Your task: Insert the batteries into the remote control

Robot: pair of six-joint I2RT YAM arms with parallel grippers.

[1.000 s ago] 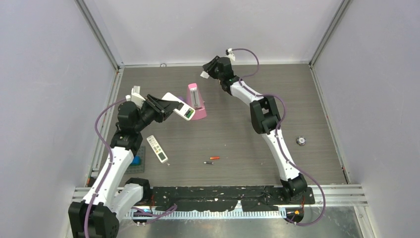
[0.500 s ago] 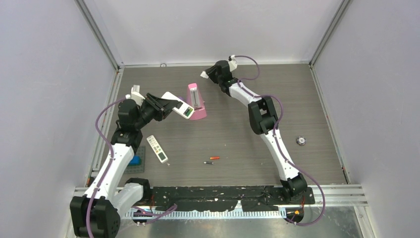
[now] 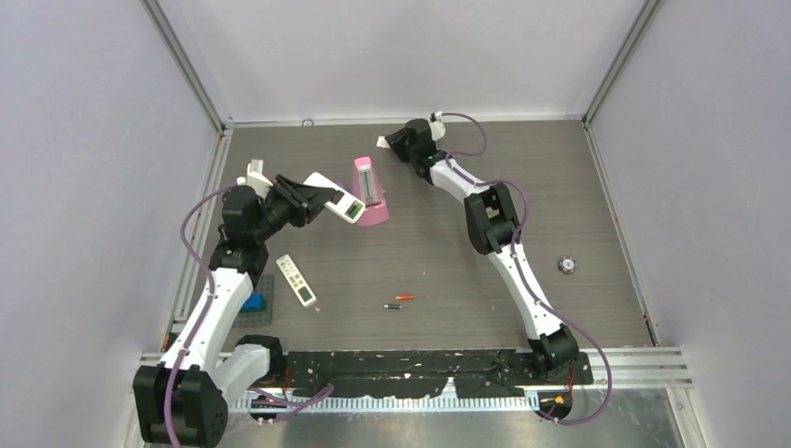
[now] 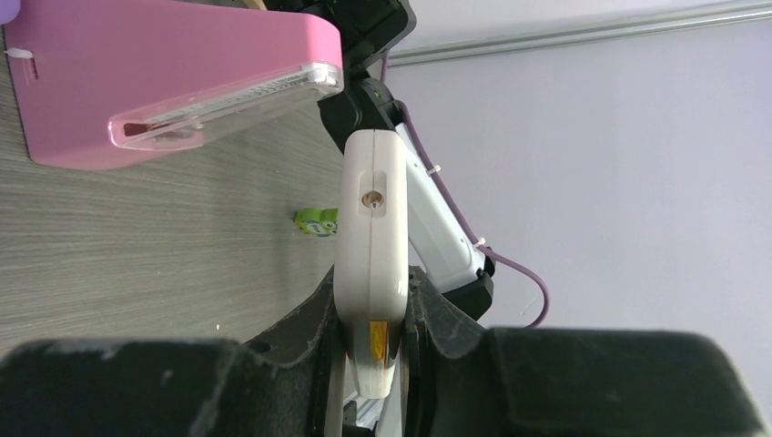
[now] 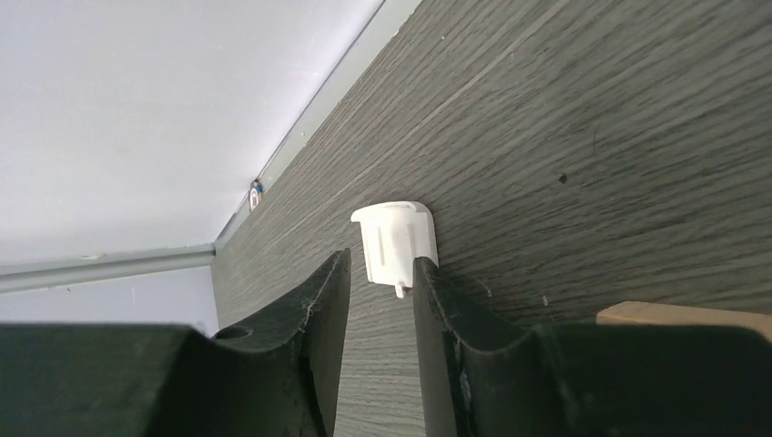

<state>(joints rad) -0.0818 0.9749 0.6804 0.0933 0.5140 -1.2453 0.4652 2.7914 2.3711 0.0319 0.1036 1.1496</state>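
My left gripper (image 3: 312, 198) (image 4: 375, 278) is shut on a white remote control (image 3: 334, 198) (image 4: 373, 218), holding it edge-on above the table. The remote's open compartment end (image 3: 354, 213) shows green. At the far middle, my right gripper (image 3: 392, 140) (image 5: 382, 257) is still open, with a small white battery cover (image 3: 381, 142) (image 5: 396, 244) at its very fingertips, lying on the table. Two batteries lie loose near the front centre, one red-orange (image 3: 404, 298) and one dark (image 3: 393, 306), far from both grippers.
A pink wedge-shaped object (image 3: 370, 191) (image 4: 173, 82) stands beside the held remote. A second white remote (image 3: 296, 280) lies front left, near a blue block (image 3: 256, 302). A small green piece (image 4: 316, 221) lies beyond the pink object. A small round black object (image 3: 566, 265) sits at right.
The right wrist has swung lower and slightly nearer while the white cover at its tips stayed almost in place. The left arm and its remote have not moved.
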